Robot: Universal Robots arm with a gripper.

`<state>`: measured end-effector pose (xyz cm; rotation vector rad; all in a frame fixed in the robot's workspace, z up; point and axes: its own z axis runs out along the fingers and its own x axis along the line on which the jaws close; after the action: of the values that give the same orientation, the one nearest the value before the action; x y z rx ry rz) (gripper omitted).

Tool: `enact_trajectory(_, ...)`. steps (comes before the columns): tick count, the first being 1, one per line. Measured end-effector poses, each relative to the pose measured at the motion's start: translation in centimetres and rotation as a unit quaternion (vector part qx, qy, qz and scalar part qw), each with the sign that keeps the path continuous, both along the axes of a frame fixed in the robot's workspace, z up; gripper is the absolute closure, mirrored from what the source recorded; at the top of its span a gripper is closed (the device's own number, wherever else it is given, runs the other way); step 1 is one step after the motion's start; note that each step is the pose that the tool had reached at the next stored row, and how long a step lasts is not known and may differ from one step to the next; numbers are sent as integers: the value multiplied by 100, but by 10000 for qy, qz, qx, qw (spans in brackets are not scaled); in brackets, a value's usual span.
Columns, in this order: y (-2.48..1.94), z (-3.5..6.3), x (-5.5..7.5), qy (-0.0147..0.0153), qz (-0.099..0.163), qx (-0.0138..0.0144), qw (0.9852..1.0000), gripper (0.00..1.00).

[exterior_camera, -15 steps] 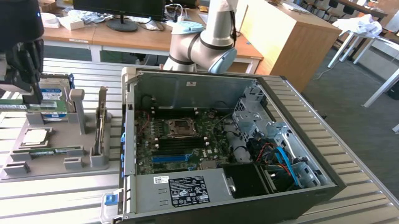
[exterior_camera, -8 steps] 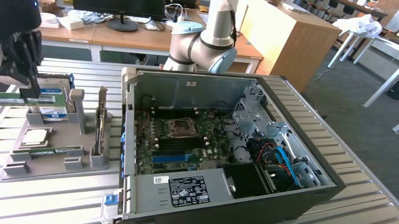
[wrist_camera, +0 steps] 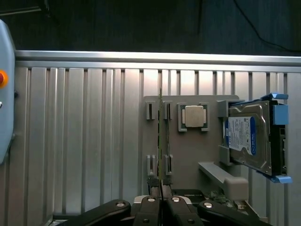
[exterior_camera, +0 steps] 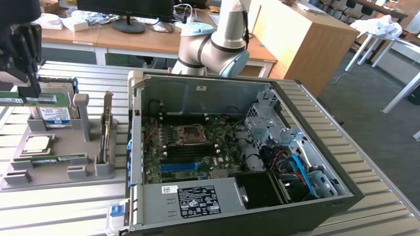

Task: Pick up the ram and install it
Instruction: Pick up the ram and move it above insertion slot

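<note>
My black gripper [exterior_camera: 29, 92] hangs at the exterior view's far left, above the grey parts fixture [exterior_camera: 62, 147]. It is shut on the ram [exterior_camera: 51, 101], a long green stick held level just over the fixture's back end. In the wrist view the ram [wrist_camera: 161, 141] shows edge-on as a thin line running up from the closed gripper [wrist_camera: 161, 203]. A second green stick [exterior_camera: 52, 158] lies in the fixture near its front. The open computer case [exterior_camera: 141, 128] stands to the exterior view's right of the fixture, its motherboard [exterior_camera: 190, 147] exposed.
On the fixture sit a blue-labelled hard drive [exterior_camera: 56, 114] [wrist_camera: 247, 136] and a square processor [exterior_camera: 37, 143] [wrist_camera: 193, 116], with upright posts [exterior_camera: 105, 132] beside them. The arm's elbow [exterior_camera: 213, 46] rises behind the case. The slatted metal table [wrist_camera: 84, 141] has bare room beside the fixture.
</note>
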<state>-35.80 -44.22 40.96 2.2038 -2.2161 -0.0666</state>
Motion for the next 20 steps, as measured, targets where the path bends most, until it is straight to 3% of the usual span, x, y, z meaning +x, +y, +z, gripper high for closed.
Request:
enact_trajectory(11,0,234,-1,0,0,0,10000,89)
enact_trajectory(20,-1,242,12,1,1,0,10000,89)
